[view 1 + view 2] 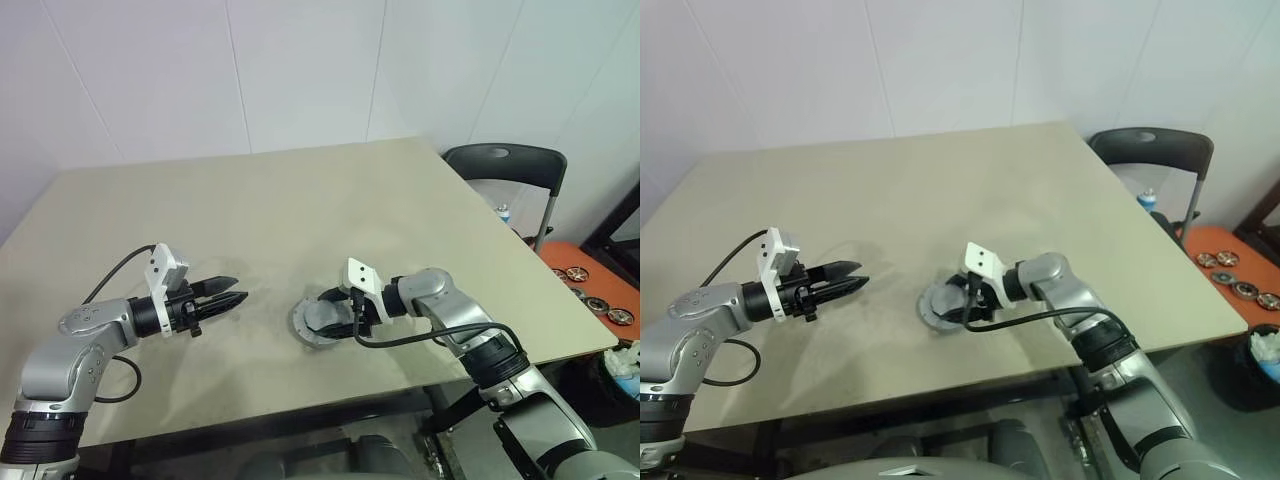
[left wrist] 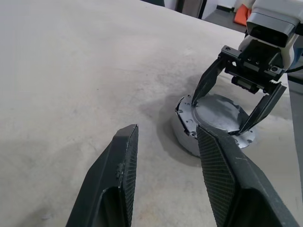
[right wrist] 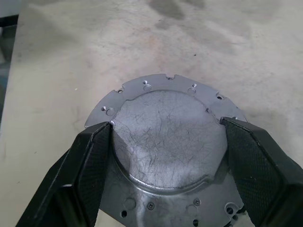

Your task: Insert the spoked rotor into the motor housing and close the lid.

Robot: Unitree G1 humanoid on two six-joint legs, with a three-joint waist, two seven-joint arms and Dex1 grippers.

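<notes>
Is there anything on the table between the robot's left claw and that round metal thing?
Nothing: between the left gripper and the lid lies bare table, plainest in the left wrist view.

surface: beige table | on it: grey flanged disc assembly

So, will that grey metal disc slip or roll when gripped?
Probably stiff and heavy for its size: the grey metal disc looks solid. Its smooth, scratched face and round rim may slip in a grip. Lying flat on the table, it should not roll.
</notes>
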